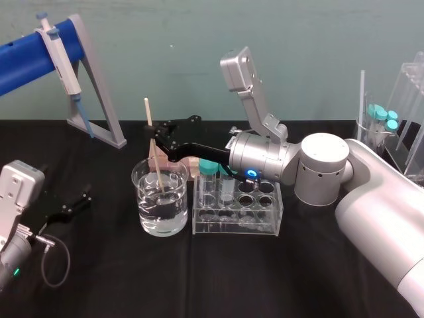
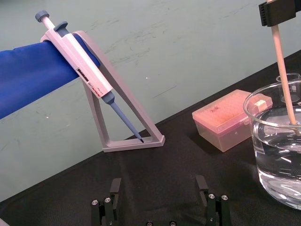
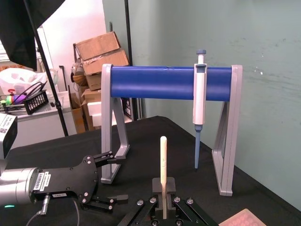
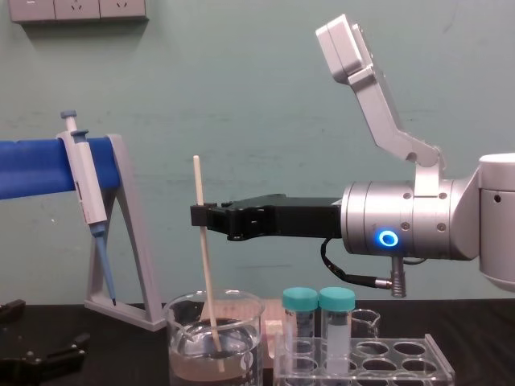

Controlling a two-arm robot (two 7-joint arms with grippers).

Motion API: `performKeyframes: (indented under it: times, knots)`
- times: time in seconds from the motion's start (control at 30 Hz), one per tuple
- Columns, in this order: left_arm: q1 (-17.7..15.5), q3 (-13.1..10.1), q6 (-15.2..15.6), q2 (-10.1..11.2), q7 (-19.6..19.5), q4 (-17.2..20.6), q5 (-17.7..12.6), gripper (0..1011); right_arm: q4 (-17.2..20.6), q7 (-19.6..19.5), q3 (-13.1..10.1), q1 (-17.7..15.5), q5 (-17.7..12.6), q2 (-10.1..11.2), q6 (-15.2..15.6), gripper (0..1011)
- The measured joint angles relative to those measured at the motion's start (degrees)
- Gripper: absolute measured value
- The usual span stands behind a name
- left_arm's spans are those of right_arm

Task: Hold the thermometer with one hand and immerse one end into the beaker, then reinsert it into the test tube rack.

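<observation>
Reaching in from the right above the test tube rack (image 1: pixel 268 222), the right gripper (image 1: pixel 154 137) has its black fingers pinched tight on the thermometer (image 1: pixel 148 114). It grips the rod some way below the top, so a short length stands above the fingers. From the chest view the grip (image 4: pixel 199 215) sits well above the beaker (image 4: pixel 245 342). The cream-white rod (image 4: pixel 208 277) runs down from it at a slight lean and passes inside the rim. Its lower end is under the water, well above the bottom of the glass. The beaker (image 1: pixel 173 218) stands on the black table just to the left of the rack, roughly half full of clear water. Two teal-capped tubes (image 4: pixel 319 300) stand upright in the rack's back-left holes, beside the beaker.

The left gripper (image 1: pixel 75 204) rests low by the table's left side, well apart from the beaker, fingers spread and holding nothing. Behind it a blue-grey pipette (image 1: pixel 61 56) hangs on its grey stand (image 1: pixel 106 106). A pink box (image 2: pixel 225 120) sits on the table behind the beaker.
</observation>
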State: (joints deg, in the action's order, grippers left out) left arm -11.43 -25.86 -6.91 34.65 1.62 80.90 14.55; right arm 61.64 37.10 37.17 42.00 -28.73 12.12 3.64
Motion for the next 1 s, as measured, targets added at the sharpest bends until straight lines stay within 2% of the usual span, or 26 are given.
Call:
performKeyframes:
  times: [1.0]
  knots:
    - [0.00, 0.00, 0.00, 0.00, 0.00, 0.00, 0.00, 1004, 0.00, 0.00, 0.00, 0.00, 0.00, 0.00, 0.00, 45]
